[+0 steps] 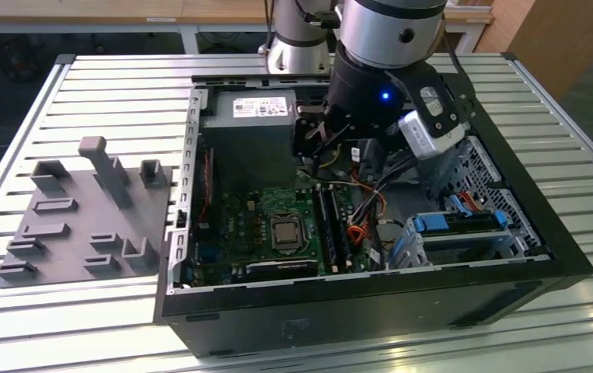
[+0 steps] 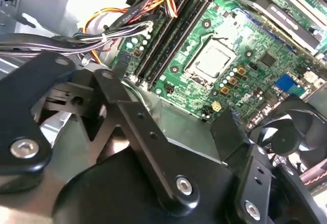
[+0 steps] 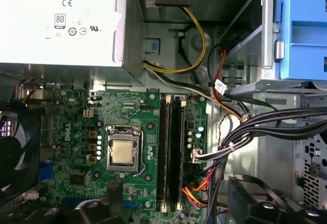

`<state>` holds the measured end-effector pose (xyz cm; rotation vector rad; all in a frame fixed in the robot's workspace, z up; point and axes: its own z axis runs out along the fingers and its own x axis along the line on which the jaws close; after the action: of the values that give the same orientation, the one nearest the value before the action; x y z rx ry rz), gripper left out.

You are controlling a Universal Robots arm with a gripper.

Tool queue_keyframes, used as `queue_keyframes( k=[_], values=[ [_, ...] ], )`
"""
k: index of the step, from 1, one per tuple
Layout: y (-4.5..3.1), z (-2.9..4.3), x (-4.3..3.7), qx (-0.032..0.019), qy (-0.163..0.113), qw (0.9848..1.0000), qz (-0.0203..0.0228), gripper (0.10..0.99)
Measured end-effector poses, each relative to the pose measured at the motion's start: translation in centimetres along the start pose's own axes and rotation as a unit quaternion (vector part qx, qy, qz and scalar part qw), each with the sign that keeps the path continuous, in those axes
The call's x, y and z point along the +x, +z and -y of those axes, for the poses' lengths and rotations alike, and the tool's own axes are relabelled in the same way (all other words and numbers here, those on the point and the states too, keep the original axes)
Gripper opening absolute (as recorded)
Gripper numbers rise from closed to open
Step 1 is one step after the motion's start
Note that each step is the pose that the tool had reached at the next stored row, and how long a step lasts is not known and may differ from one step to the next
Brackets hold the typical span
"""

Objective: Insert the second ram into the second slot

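Observation:
My gripper (image 1: 317, 144) hangs inside the open computer case (image 1: 545, 233), above the back part of the motherboard (image 1: 244, 225). In the second wrist view its black fingers (image 2: 134, 122) stand apart, open, and bare case metal shows between them. Two long memory slots (image 3: 171, 152) lie side by side beside the CPU socket (image 3: 122, 151), also seen as the slots (image 1: 332, 227) in the exterior view and the slots (image 2: 171, 35) in the second wrist view. A thin dark strip runs along each slot. I cannot tell the second ram apart from the slots.
The grey power supply (image 1: 249, 116) fills the case's back corner. Blue drive brackets (image 1: 462, 221) sit at the exterior view's right. Cable bundles (image 3: 245, 132) cross beside the slots. A fan (image 2: 286, 137) sits near the board. A grey fixture (image 1: 78, 217) lies on the slatted table.

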<state>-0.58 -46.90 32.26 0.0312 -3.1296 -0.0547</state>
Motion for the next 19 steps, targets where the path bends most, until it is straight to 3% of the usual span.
queue_keyframes(
  k=[2, 3, 6, 7, 11, 12, 14, 15, 16, 18, 19],
  values=[
    [0.0, 0.0, 0.04, 0.0001, -0.004, 1.0, 0.0041, 0.89],
    [0.0, 0.0, 0.04, 0.0001, -0.004, 1.0, 0.0041, 0.82],
    [0.0, 0.0, 0.01, 0.0, -0.003, 1.0, 0.0035, 0.804],
    [-0.01, 0.0, 0.01, -0.0005, -0.002, 1.0, 0.0027, 0.737],
    [0.0, 0.0, 0.01, -0.0019, 0.002, 1.0, 0.0009, 0.725],
    [0.0, 0.0, 0.01, -0.0019, 0.002, 1.0, 0.0009, 0.655],
    [0.0, 0.0, 0.01, -0.0019, 0.002, 1.0, 0.0008, 0.643],
    [0.0, 0.0, 0.01, -0.0018, 0.002, 1.0, 0.0008, 0.58],
    [0.0, 0.0, 0.02, -0.0018, 0.002, 1.0, 0.0008, 0.58],
    [0.01, 0.0, 0.01, -0.0018, 0.002, 1.0, 0.0008, 0.459],
    [0.02, 0.0, 0.01, -0.0019, 0.002, 1.0, 0.0008, 0.459]
  ],
)
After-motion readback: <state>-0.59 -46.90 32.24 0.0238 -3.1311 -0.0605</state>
